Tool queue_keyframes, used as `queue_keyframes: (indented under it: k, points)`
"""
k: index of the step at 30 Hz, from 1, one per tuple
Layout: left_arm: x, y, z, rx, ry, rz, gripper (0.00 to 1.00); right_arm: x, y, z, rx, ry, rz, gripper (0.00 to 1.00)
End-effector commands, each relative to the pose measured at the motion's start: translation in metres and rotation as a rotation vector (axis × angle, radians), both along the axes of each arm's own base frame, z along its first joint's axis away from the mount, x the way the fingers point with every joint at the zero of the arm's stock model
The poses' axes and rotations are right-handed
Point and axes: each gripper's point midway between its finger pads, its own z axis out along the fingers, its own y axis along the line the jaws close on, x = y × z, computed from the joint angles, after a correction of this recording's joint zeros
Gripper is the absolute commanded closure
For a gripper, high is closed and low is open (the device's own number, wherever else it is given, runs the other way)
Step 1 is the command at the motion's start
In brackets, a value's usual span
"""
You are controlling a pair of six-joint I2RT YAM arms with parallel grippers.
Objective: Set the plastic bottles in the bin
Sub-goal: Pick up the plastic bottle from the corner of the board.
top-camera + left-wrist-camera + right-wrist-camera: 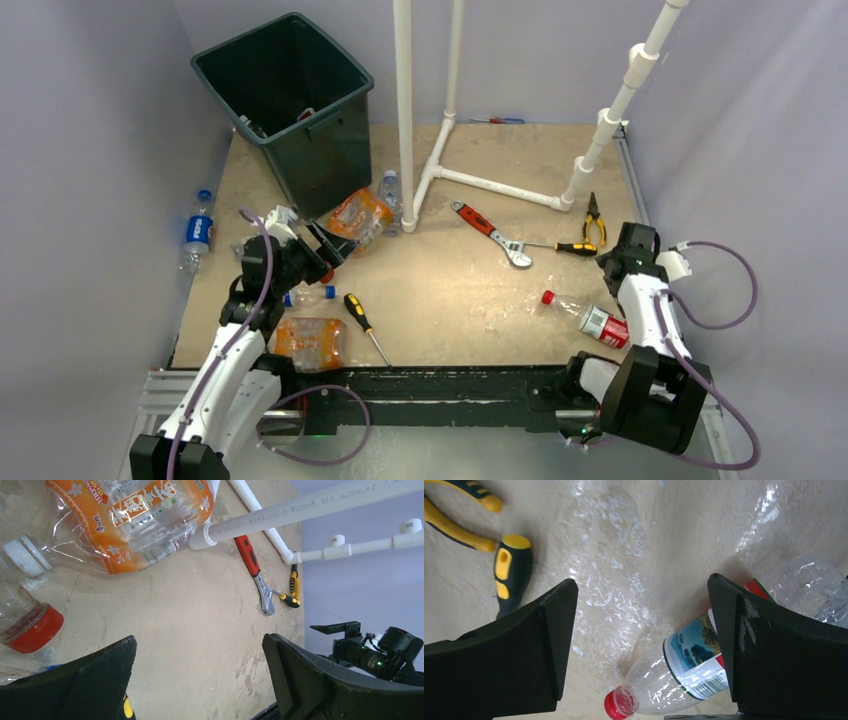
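Both spread wide and empty, left end effector faces orange-label bottle, right end effector hovers over red-capped bottle, pre-grasp.

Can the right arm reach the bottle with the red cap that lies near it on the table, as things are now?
Probably yes. The right pincer is open over the red-capped bottle, and nothing lies between them.

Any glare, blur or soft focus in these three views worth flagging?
Top external: sharp, evenly lit, a mild bright patch on the table. Left wrist: orange-labelled bottle crisp, slight glints on its plastic. Right wrist: white glints speckle the surface above the red-capped bottle, its label legible.
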Motion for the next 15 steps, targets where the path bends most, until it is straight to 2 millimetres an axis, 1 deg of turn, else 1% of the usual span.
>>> queue_keyframes:
  k: [1,4,6,11,14,15]
  points:
    - [0.001,-0.007,0.016,-0.051,-0.055,-0.024,0.02,0.008,0.010,0.001,0.044,-0.107,0.003,0.01]
    - [0.002,-0.007,0.019,-0.064,-0.062,-0.019,0.02,0.013,0.027,-0.003,0.091,-0.128,0.061,0.01]
    - [0.001,-0.007,0.019,-0.070,-0.063,-0.018,0.02,0.016,0.043,-0.007,0.116,-0.139,0.107,0.01]
    - [-0.004,-0.011,0.018,-0.077,-0.067,-0.044,0.03,0.019,0.084,-0.006,0.160,-0.177,0.214,0.01]
    - [-0.010,-0.026,0.027,-0.102,-0.121,-0.128,0.04,0.015,0.106,-0.015,0.226,-0.184,0.259,0.01]
    - [-0.015,-0.036,0.027,-0.097,-0.122,-0.164,0.04,0.012,0.112,-0.018,0.240,-0.185,0.270,0.01]
